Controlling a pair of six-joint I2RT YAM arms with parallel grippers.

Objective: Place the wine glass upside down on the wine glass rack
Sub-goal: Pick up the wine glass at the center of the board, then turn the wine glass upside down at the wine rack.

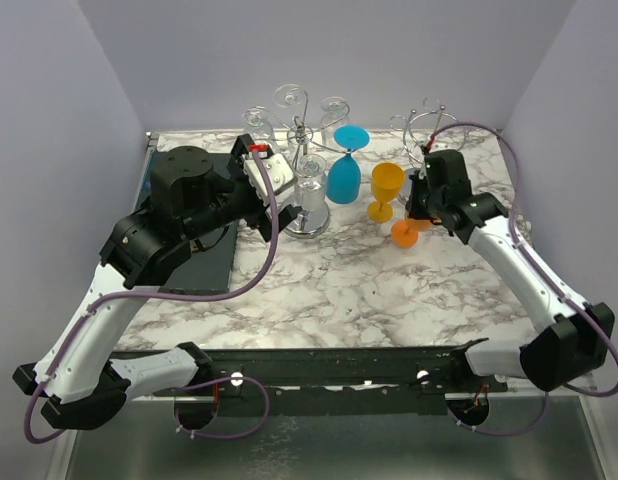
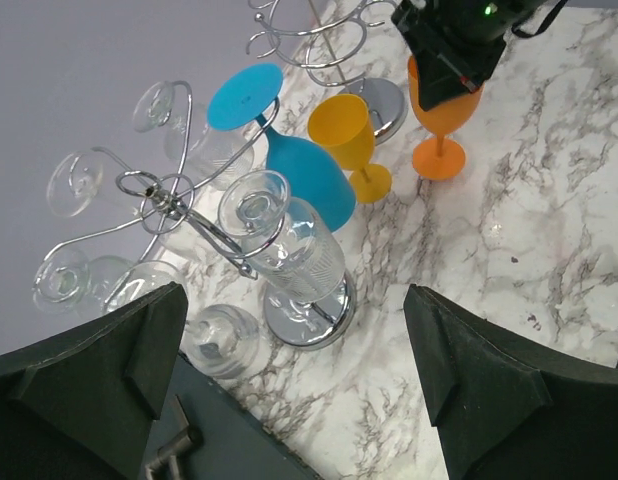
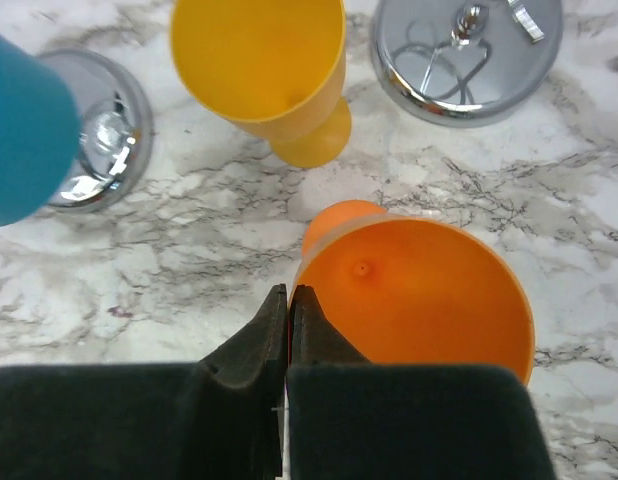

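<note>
Right hand (image 3: 289, 302) clenched on the rim of the orange wine glass (image 3: 419, 300), one finger inside the bowl, one outside. Glass is upright on the surface (image 1: 319, 300), just beside the yellow glass (image 1: 386, 188). Left hand (image 2: 294, 340) released, above the rack (image 2: 307, 318).

On the white marble table (image 1: 369, 300), a chrome wire glass rack w/ round base (image 1: 307, 222) stands centre-back. A clear glass (image 1: 310, 190) hangs upside down over that base; a blue plastic wine glass (image 1: 343, 178) sits inverted just right of it. Further right stands 1 yellow plastic wine glass (image 1: 386, 190), upright. Just right & in front of that is the orange plastic wine glass (image 1: 404, 234), also upright. A 2nd chrome wire rack (image 1: 429, 125) stands behind, back-right.
</note>
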